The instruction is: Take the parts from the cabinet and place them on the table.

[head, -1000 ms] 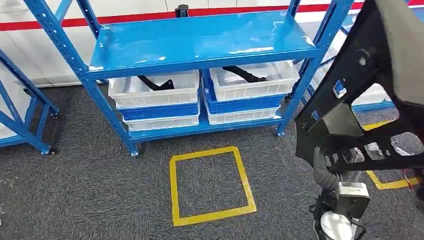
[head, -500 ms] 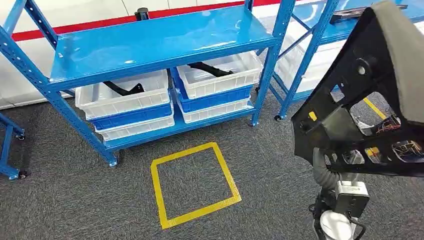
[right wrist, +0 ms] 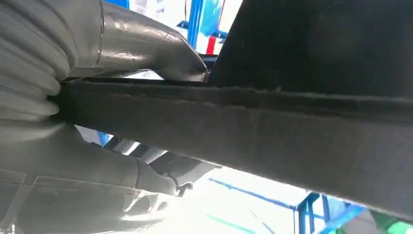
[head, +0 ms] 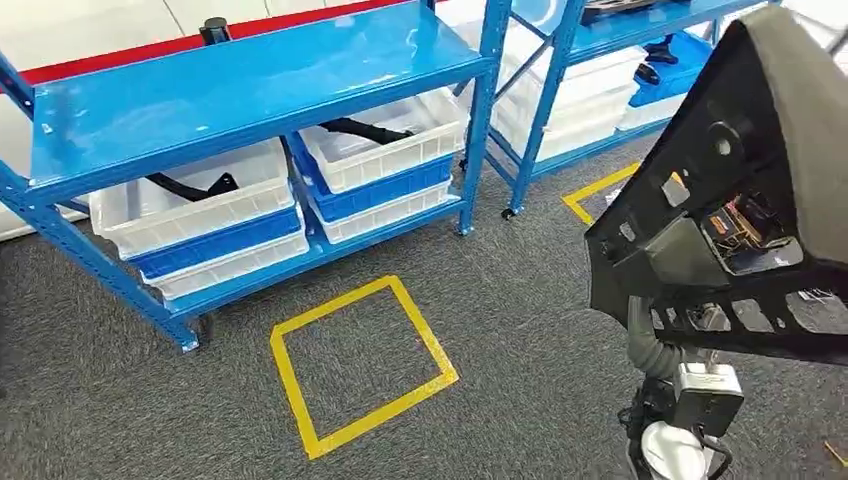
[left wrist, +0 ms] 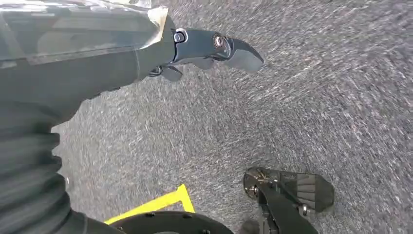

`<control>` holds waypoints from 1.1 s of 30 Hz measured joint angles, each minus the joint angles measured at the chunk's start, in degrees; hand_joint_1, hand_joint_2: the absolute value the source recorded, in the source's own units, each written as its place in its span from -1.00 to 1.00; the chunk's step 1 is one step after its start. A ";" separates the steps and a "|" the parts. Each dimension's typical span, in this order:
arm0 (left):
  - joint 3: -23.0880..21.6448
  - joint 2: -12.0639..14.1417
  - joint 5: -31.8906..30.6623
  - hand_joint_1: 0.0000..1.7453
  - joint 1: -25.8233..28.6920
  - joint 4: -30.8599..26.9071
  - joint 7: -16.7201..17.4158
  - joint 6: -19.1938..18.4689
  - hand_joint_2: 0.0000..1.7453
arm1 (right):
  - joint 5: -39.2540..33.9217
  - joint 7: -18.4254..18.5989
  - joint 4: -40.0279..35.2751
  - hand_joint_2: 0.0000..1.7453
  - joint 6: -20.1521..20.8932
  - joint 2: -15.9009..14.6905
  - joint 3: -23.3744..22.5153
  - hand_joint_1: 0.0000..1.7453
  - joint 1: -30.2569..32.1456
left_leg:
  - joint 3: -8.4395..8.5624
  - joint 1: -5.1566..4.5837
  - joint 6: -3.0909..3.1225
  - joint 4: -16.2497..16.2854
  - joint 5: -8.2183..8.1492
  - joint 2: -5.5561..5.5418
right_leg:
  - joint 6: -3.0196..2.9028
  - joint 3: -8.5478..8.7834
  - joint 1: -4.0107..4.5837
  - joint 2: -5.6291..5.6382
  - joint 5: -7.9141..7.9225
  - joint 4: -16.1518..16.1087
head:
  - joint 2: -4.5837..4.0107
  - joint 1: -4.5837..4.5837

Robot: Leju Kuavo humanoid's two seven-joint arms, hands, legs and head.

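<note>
A large black plastic part (head: 740, 200) with cut-outs and a grey padded edge stands upright at the right of the head view, above my right arm (head: 690, 395). In the right wrist view my right hand (right wrist: 44, 73) grips the part's dark edge (right wrist: 292, 136), the thumb (right wrist: 146, 48) on one side and the other fingers on the far side. My left hand (left wrist: 146, 53) hangs over the grey carpet with its dark fingers (left wrist: 219, 46) stretched out and nothing in them.
A blue rack (head: 250, 90) stands ahead on the left, holding white bins (head: 200, 200) (head: 385, 140) with black parts in them. A second blue rack (head: 600, 40) stands further right. A yellow taped square (head: 360, 365) marks the carpet in front.
The camera has turned: the rack and yellow square slid left in the picture and more of the second rack came into sight. The black part stays in my right hand.
</note>
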 joint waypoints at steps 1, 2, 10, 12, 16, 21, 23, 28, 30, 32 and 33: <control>0.00 0.04 0.00 -1.00 -0.04 0.00 0.02 0.02 1.00 | -0.09 -0.02 0.02 1.00 0.00 -0.02 0.02 1.00 0.05 | -0.01 -0.02 -0.24 0.02 0.10 0.42 | -0.42 -0.27 0.06 0.63 0.12 0.19 | 0.00 -0.16; 0.00 0.07 -0.02 -1.00 -0.09 0.00 0.06 0.02 1.00 | -0.15 -0.02 0.02 1.00 0.00 -0.11 0.00 1.00 0.14 | 0.07 0.04 -0.38 -0.05 0.17 0.87 | -0.60 -0.48 0.14 1.01 0.21 0.25 | 0.00 -0.11; 0.00 0.09 -0.07 -1.00 0.14 0.00 0.13 0.04 1.00 | -0.24 -0.11 0.22 1.00 -0.02 0.02 0.31 1.00 0.25 | -7.70 0.74 -2.10 17.64 -8.82 -6.21 | -3.02 -1.86 -0.89 6.08 1.86 -0.16 | 0.00 -0.62; 0.00 0.17 -0.07 -1.00 0.13 0.00 0.13 0.04 1.00 | -0.24 -0.11 0.24 1.00 -0.02 0.02 0.31 1.00 0.36 | -3.82 1.15 -2.01 10.20 -4.09 -6.59 | -2.70 -1.93 -0.97 7.75 2.06 0.01 | 0.00 -0.73; 0.00 0.28 0.24 -1.00 0.13 0.00 -0.57 0.04 1.00 | -0.24 -0.13 0.22 1.00 -0.18 0.07 0.33 1.00 0.23 | 0.99 1.37 -1.57 0.37 -1.40 -11.16 | -1.54 -2.89 -0.81 10.25 2.51 0.55 | 0.00 -0.51; 0.02 0.26 0.46 -1.00 0.01 -0.02 -0.99 0.04 1.00 | -0.24 -0.13 0.13 1.00 -0.46 -0.11 0.44 1.00 0.46 | 1.28 1.19 0.53 -1.25 0.23 -7.32 | -0.91 -6.25 -0.86 5.72 0.81 4.72 | 0.00 0.15; 0.04 0.22 0.55 -1.00 0.17 0.00 -1.01 0.04 1.00 | -0.28 -0.15 0.13 1.00 -0.46 -0.07 0.50 1.00 0.22 | 1.11 1.18 0.49 -1.26 0.29 -5.46 | -1.13 -10.32 -1.02 4.64 -2.87 13.59 | 0.00 0.19; 0.07 0.09 0.57 -1.00 0.14 0.00 -1.09 0.05 1.00 | -0.48 -0.13 0.15 1.00 -0.48 -0.13 0.57 1.00 0.61 | 1.13 2.46 -1.27 -0.87 -0.09 -1.42 | 2.63 -5.25 -2.96 2.73 0.00 6.79 | 0.00 0.19; 0.07 0.72 0.44 -1.00 0.12 -0.26 -0.98 0.17 1.00 | -0.63 -0.15 0.15 1.00 -0.55 -0.07 0.61 1.00 0.51 | 0.59 2.02 -3.00 -0.03 -1.08 -0.36 | 3.27 -2.21 -3.06 -1.18 0.70 1.91 | 0.00 1.03; 0.04 0.41 0.20 -1.00 0.02 -0.22 -0.96 0.50 1.00 | -0.79 -0.35 -0.13 1.00 -0.65 -0.18 0.37 1.00 1.16 | 1.22 2.09 -3.46 -0.33 -1.33 0.50 | 0.93 -2.80 -3.03 0.61 0.73 2.17 | 0.00 -0.18; 0.04 0.39 0.17 -1.00 0.02 -0.22 -0.92 0.59 1.00 | -0.79 -0.35 -0.15 1.00 -0.70 -0.22 0.26 1.00 1.28 | 1.42 2.26 -3.57 -0.73 -1.23 0.84 | 0.49 -3.00 -2.85 1.17 0.66 2.46 | 0.00 -0.31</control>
